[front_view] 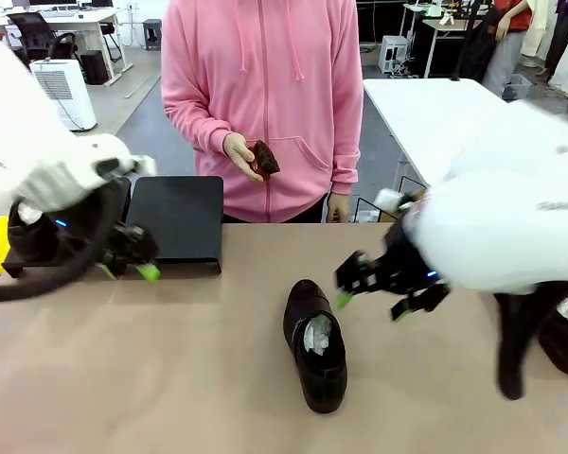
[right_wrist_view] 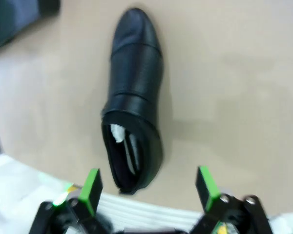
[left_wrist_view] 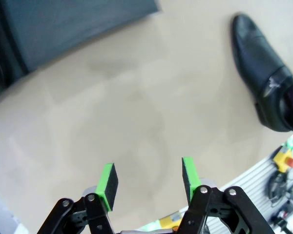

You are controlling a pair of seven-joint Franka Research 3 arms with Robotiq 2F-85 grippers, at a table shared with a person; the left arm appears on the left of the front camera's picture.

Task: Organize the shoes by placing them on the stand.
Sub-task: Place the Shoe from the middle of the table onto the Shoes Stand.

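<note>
Our left gripper (front_view: 130, 270) (left_wrist_view: 147, 178) has its green pads (left_wrist_view: 107, 183) apart with nothing between them. It hangs over bare tabletop near the table's (front_view: 170, 397) far left edge, just in front of the stand (front_view: 175, 222) (left_wrist_view: 73, 24). Its arm comes in from the left, wrist bent so the fingers point down and a little toward the middle.

Our right gripper (front_view: 373, 305) (right_wrist_view: 149, 184) stands wide open and empty, tilted downward just to the right of the shoe (front_view: 317, 345) (right_wrist_view: 134, 97) without touching it. From its wrist we see the heel opening close to the left-hand pad (right_wrist_view: 93, 185). The right arm reaches in from the right edge, its white body bulking over that side of the table.

One black shoe lies on the table near the middle, closer to our near edge, toe toward the far side and pale insole showing; it sits well apart from the stand (left_wrist_view: 263, 73). The stand rests at the far edge, left of centre.

Beyond it a person (front_view: 265, 85) in a pink hoodie stands with one hand (front_view: 239, 151) raised at waist height, holding a small brown brush (front_view: 264, 159).
</note>
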